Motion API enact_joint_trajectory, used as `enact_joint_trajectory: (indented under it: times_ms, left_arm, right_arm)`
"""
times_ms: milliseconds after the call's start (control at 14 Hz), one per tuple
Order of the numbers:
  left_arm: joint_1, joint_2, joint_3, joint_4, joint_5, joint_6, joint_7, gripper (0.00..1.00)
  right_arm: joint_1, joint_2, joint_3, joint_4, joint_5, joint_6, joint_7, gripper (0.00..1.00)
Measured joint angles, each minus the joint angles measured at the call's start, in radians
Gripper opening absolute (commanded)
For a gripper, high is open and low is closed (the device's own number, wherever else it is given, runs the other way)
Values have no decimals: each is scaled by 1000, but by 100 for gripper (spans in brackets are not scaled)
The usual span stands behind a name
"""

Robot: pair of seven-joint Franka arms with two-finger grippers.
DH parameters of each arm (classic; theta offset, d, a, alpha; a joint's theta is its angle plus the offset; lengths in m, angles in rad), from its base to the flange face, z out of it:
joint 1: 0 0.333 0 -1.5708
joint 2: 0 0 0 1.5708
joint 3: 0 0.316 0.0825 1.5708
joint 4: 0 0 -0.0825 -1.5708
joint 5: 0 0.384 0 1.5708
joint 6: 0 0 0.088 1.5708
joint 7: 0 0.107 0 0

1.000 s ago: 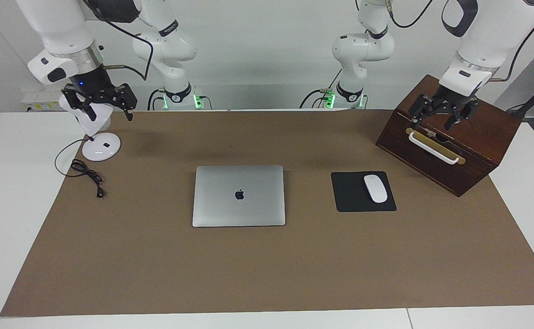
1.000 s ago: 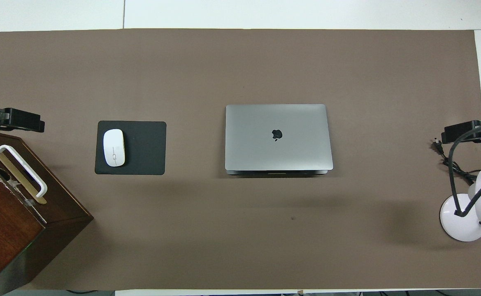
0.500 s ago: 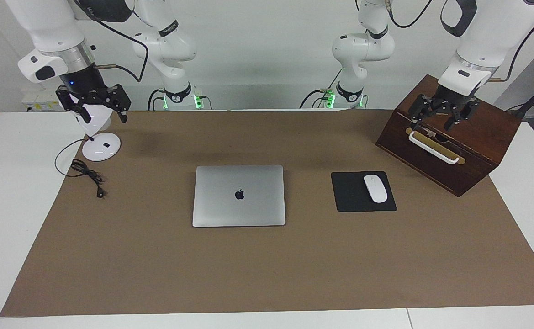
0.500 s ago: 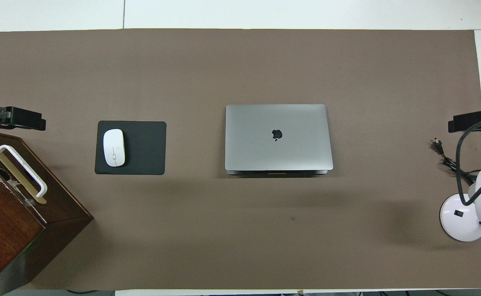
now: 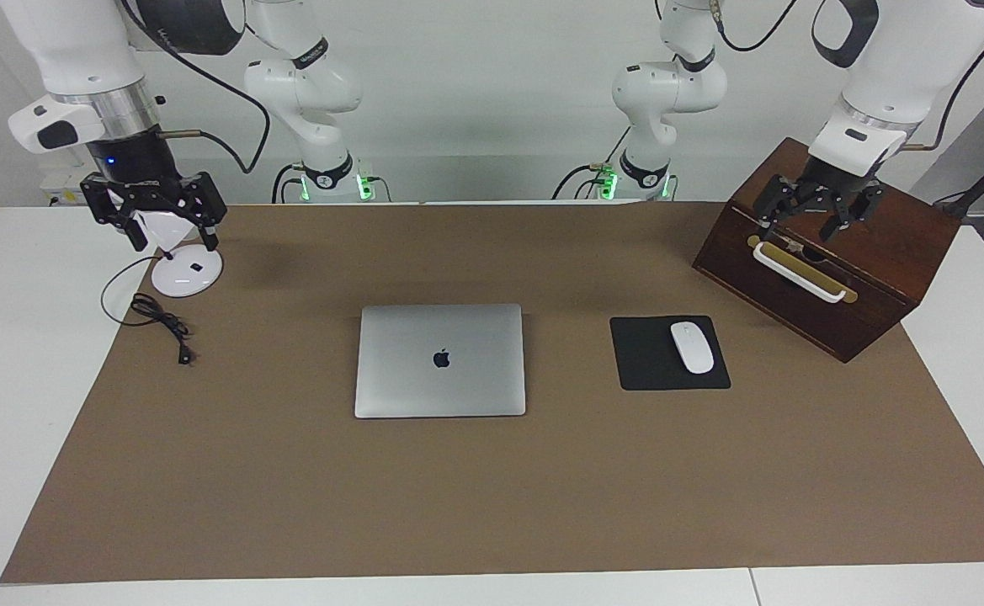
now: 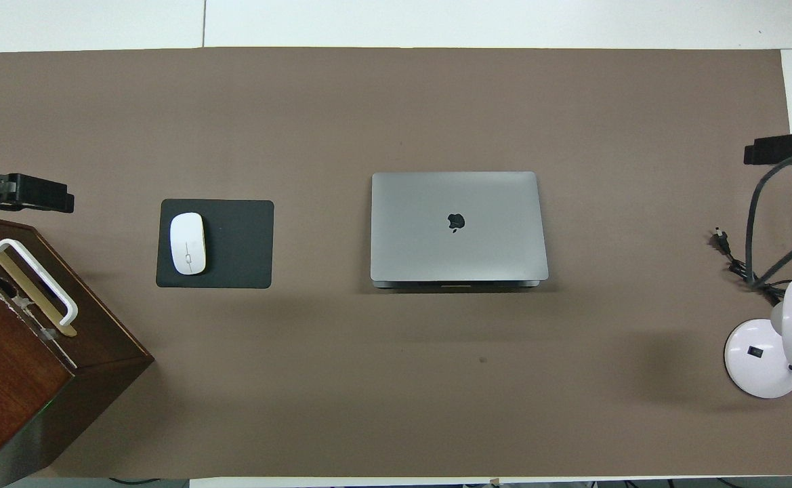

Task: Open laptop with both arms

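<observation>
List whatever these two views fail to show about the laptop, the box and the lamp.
- Laptop: lid shut in both views, so screen and keyboard are hidden.
- Box: cut off by the overhead view's edge; in the facing view the left hand over it covers part of its top. Its inside is unseen.
- Lamp: the right hand covers its shade in the facing view; the overhead view's edge cuts the shade.
- Lamp switch: too small to read.

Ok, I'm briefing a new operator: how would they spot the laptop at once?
On the brown mat, look at the middle. The laptop lies there shut and flat, beside the black mouse pad. It is the silver-grey slab with a dark apple logo.
</observation>
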Motion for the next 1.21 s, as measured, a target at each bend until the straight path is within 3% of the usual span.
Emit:
enact_joint_trajectory:
  times_ms: [71, 143, 214, 286, 357, 500, 643, 714, 1000, 1214]
  left_arm:
    - [0, 0, 1, 0, 0, 0, -1, 95]
    - [0, 0, 1, 0, 0, 0, -3, 77]
    - [0, 0, 1, 0, 0, 0, -5, 45]
    - [0, 0, 1, 0, 0, 0, -6, 8]
    - [0, 0, 1, 0, 0, 2, -6, 0]
    - [1, 0, 2, -1, 0, 31, -7, 0]
    - [2, 0, 7, -2, 0, 66, -7, 0]
    - [2, 0, 7, -3, 0, 74, -6, 0]
    - [-2, -1, -3, -35, 0, 122, 6, 0]
    - [-44, -23, -9, -129, 0, 248, 18, 0]
  right_arm:
    - [-3, 29, 0, 26, 0, 24, 0, 98]
    - [-4, 61, 0, 50, 2, 47, 0, 89]
    - [-4, 94, 0, 74, 13, 75, 0, 79]
    - [-3, 124, 3, 90, 36, 111, 0, 79]
    - [-3, 147, 6, 97, 71, 149, 0, 79]
    - [-2, 193, 10, 95, 148, 221, 0, 82]
    - [5, 244, 15, 78, 235, 317, 0, 97]
    - [17, 267, 16, 61, 284, 367, 0, 100]
    - [97, 324, 19, -52, 500, 601, -74, 100]
    - [165, 330, 21, -165, 692, 729, -176, 100]
